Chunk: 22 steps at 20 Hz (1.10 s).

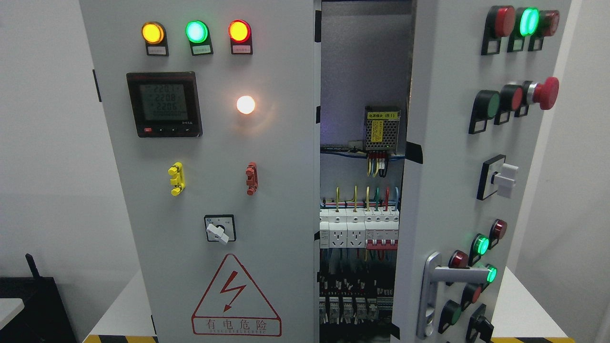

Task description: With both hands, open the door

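We face a grey electrical cabinet (pixel 267 295) standing on a white table (pixel 529 309). Neither of our hands shows anywhere in the head view, so we cannot tell how the fingers stand.

The right door (pixel 443 200) is swung partly open toward us, its face turned at an angle, with a silver lever handle (pixel 436 290) low on its near edge. Along that door run red and green pushbuttons, lit green lamps, a red mushroom button (pixel 545 93) and a white rotary switch (pixel 503 180).

The left door (pixel 214 190) is shut and flat to us. It carries three lit lamps across the top, amber, green and red, a digital meter (pixel 164 105) below them, a glowing white lamp (pixel 246 105), a yellow clip (pixel 176 178), a red clip (pixel 251 178), a small selector switch (pixel 219 229) and a red lightning warning triangle (pixel 236 297).

Between the two doors the gap shows the cabinet's inside: a metal power supply (pixel 382 127) with a yellow label, coloured wires beneath it, and rows of white breakers (pixel 357 231) with red levers.
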Each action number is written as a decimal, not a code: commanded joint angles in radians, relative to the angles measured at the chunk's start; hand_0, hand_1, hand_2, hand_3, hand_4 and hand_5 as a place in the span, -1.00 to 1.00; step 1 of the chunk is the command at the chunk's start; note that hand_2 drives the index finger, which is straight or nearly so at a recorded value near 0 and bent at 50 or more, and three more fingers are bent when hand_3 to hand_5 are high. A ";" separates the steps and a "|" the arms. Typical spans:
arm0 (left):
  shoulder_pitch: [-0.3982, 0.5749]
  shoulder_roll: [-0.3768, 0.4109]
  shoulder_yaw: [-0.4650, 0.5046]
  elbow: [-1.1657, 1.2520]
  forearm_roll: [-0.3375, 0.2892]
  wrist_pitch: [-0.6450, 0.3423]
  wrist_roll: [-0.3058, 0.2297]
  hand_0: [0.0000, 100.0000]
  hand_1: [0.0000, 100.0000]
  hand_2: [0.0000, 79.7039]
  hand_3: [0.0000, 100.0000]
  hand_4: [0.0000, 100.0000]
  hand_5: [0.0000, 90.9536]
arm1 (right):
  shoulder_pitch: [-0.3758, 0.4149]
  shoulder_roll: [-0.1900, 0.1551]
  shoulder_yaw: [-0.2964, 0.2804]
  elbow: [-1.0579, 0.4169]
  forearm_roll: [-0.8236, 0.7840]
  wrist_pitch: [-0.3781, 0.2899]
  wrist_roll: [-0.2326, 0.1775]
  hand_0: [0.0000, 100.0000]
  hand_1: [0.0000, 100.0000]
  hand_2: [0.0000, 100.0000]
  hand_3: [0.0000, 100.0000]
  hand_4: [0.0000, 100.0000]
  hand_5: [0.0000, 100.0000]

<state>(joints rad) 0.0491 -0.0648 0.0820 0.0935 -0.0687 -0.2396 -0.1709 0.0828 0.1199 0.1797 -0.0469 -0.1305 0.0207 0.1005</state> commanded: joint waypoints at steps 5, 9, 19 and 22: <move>0.000 -0.001 0.001 0.000 0.001 0.000 -0.001 -1.00 -1.00 -1.00 -1.00 -0.94 -1.00 | 0.000 0.000 0.001 0.001 0.000 -0.001 -0.001 -0.79 -1.00 -1.00 -1.00 -1.00 -1.00; 0.000 -0.001 0.001 0.000 0.000 0.000 0.001 -1.00 -1.00 -1.00 -1.00 -0.94 -1.00 | 0.000 0.000 0.001 -0.001 -0.001 0.001 -0.001 -0.79 -1.00 -1.00 -1.00 -1.00 -1.00; 0.000 -0.001 -0.001 0.000 0.000 0.000 0.001 -1.00 -1.00 -1.00 -1.00 -0.94 -1.00 | 0.000 0.000 0.000 0.001 0.000 -0.001 -0.001 -0.79 -1.00 -1.00 -1.00 -1.00 -1.00; 0.000 0.000 0.001 0.000 0.000 0.000 0.001 -1.00 -1.00 -1.00 -1.00 -0.94 -1.00 | 0.000 0.000 0.001 -0.001 0.000 -0.001 -0.001 -0.79 -1.00 -1.00 -1.00 -1.00 -1.00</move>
<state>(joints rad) 0.0491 -0.0649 0.0819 0.0935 -0.0685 -0.2395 -0.1675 0.0828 0.1196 0.1799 -0.0471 -0.1307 0.0207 0.1005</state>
